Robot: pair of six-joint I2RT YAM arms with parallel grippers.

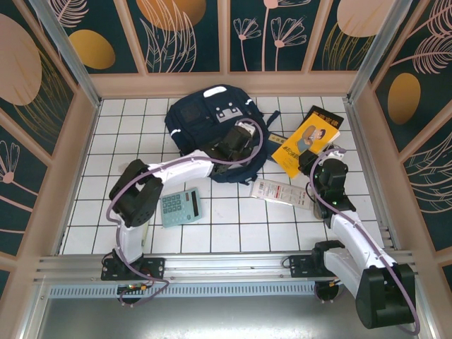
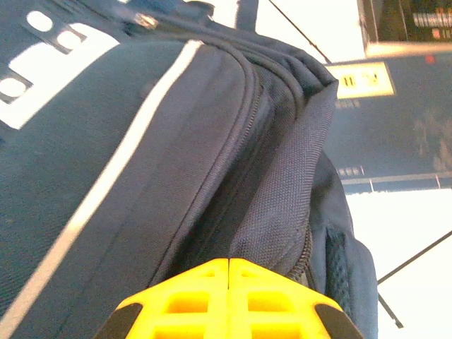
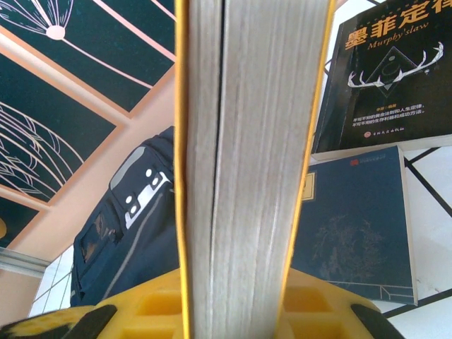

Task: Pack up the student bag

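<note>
The student bag [image 1: 201, 127], a navy backpack with a white stripe, lies at the table's back centre. My left gripper [image 1: 239, 139] is over its right side. In the left wrist view its yellow fingers [image 2: 229, 265] are pressed together, the tips pinching the edge of a fabric flap beside the bag's [image 2: 141, 141] zipper. My right gripper [image 1: 319, 161] is shut on a thick yellow-covered book [image 1: 305, 143], held tilted just right of the bag. From the right wrist, the book's page edge [image 3: 247, 141] stands between the fingers [image 3: 251, 289], with the bag [image 3: 127, 233] to its left.
A black book [image 1: 326, 116] and a flat blue booklet [image 3: 357, 226] lie beyond the yellow book. A teal calculator [image 1: 180, 207] sits near the left arm. A flat white packet [image 1: 279, 192] lies in front of the bag. Patterned walls close in the tiled table.
</note>
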